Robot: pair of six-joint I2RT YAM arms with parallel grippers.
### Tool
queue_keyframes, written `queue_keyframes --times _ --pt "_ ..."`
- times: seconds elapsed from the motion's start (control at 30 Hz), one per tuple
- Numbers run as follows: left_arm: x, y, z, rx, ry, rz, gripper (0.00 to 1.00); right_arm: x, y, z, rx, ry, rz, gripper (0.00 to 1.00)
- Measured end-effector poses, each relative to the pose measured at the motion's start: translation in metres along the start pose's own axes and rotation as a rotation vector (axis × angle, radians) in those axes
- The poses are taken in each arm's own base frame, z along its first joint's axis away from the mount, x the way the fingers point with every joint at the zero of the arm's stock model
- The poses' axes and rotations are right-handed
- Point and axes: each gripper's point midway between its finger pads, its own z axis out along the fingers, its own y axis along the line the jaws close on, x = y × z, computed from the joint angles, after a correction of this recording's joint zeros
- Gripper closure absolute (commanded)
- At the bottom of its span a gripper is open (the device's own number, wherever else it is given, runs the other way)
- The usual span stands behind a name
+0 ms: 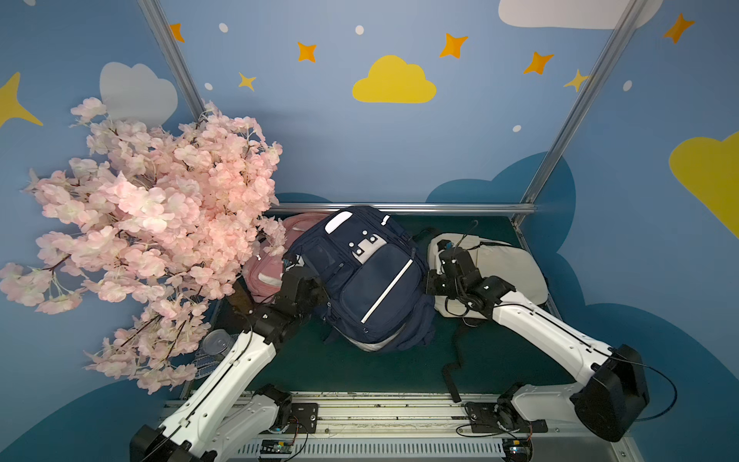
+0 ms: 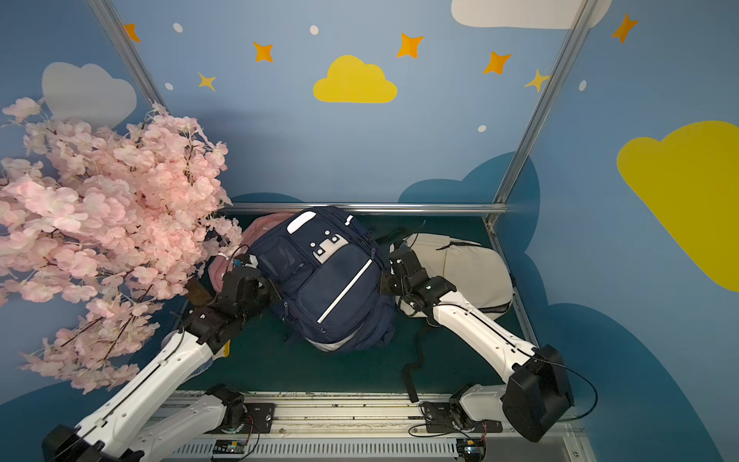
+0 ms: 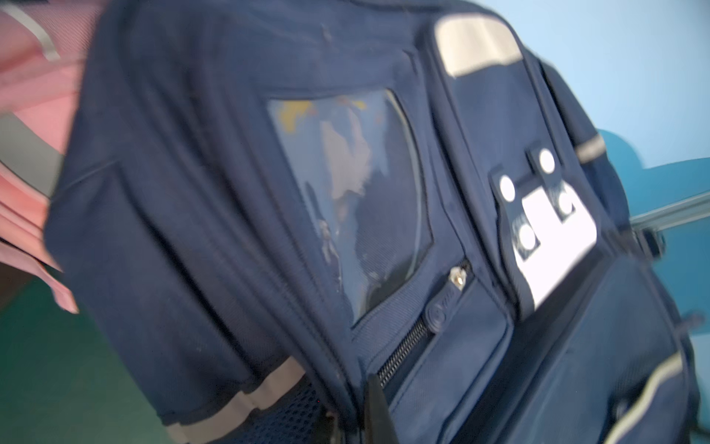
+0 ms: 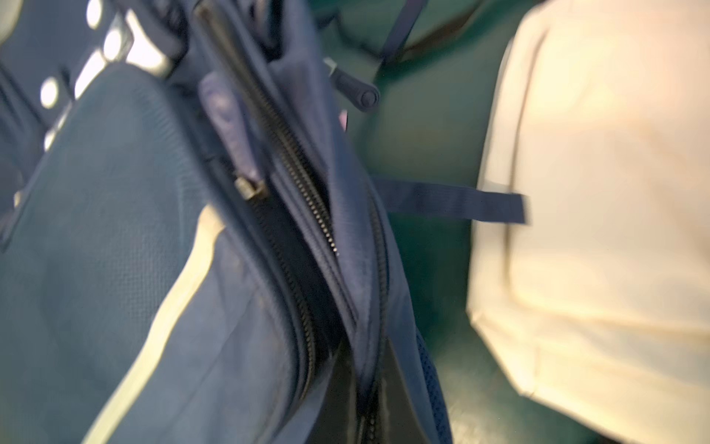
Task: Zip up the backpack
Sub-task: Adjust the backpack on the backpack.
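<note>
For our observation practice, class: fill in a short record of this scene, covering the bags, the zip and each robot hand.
Target bag: navy backpack, middle of the green mat
Neighbours: pink backpack on the left arm's side; cream backpack on the right arm's side
Closure: zipper partly open, dark gap showing
Left hand: shut at the navy backpack's side; grip unclear
Right hand: shut, pinching navy backpack fabric beside the zipper

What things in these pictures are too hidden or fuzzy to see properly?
- Pink backpack: both top views, mostly behind the blossoms and the navy backpack.
- Left gripper: left wrist view, cut off by the edge; what it pinches is unclear.
- Open zipper: right wrist view, blurred; its lower end hides behind the right gripper.
- Clear tub: top views, half under blossoms and the left arm.
</note>
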Motion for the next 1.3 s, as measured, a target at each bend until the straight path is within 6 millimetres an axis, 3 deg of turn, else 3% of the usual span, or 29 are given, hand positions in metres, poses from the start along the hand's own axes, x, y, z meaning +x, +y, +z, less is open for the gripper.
queue_keyframes --times 0.13,0.27,0.3,0.37,0.43,0.5,0.57,0.7,0.77,0.83,0.9,0.97,1.07,1.17,1.3 --pt "0.039 -0.001 0.005 0.053 0.035 -0.083 0.97 -0.027 -0.008 0.025 0.006 0.014 -0.034 1.00" --pt "0.087 0.017 0.026 0.027 0.111 -0.168 0.97 -0.021 -0.014 0.079 0.016 0.112 -0.086 1.00" --pt "0.097 0.024 0.031 0.010 0.126 -0.187 0.97 -0.017 -0.013 0.092 0.009 0.141 -0.095 0.90" --pt "0.111 0.038 0.039 -0.031 0.141 -0.227 0.96 -0.009 -0.013 0.116 -0.001 0.183 -0.098 0.58" --pt "0.117 0.046 0.043 -0.061 0.147 -0.254 0.96 -0.014 -0.014 0.126 -0.006 0.168 -0.078 0.42" --pt "0.121 0.048 0.045 -0.069 0.156 -0.261 0.95 -0.027 -0.010 0.117 -0.015 0.126 -0.078 0.35" --pt "0.122 0.047 0.046 -0.066 0.156 -0.272 0.94 -0.044 0.006 0.091 -0.041 0.050 -0.099 0.34" --pt "0.122 0.047 0.047 -0.056 0.148 -0.289 0.93 -0.043 0.071 0.017 -0.183 -0.062 -0.169 0.35" --pt "0.121 0.046 0.047 -0.053 0.146 -0.292 0.92 -0.016 0.116 -0.020 -0.293 -0.083 -0.198 0.38" --pt "0.121 0.045 0.047 -0.049 0.143 -0.293 0.92 0.026 0.147 -0.037 -0.380 -0.048 -0.209 0.42" --pt "0.120 0.044 0.047 -0.045 0.142 -0.293 0.92 0.074 0.163 -0.036 -0.409 0.027 -0.206 0.46" --pt "0.120 0.044 0.047 -0.043 0.141 -0.294 0.92 0.125 0.167 -0.021 -0.371 0.120 -0.201 0.49" --pt "0.119 0.043 0.047 -0.039 0.138 -0.297 0.92 0.181 0.168 0.001 -0.296 0.218 -0.211 0.52" --pt "0.117 0.041 0.047 -0.027 0.132 -0.307 0.93 0.213 0.170 0.014 -0.248 0.277 -0.188 0.57" --pt "0.114 0.038 0.044 -0.006 0.123 -0.322 0.94 0.223 0.177 0.026 -0.225 0.297 -0.123 0.61"
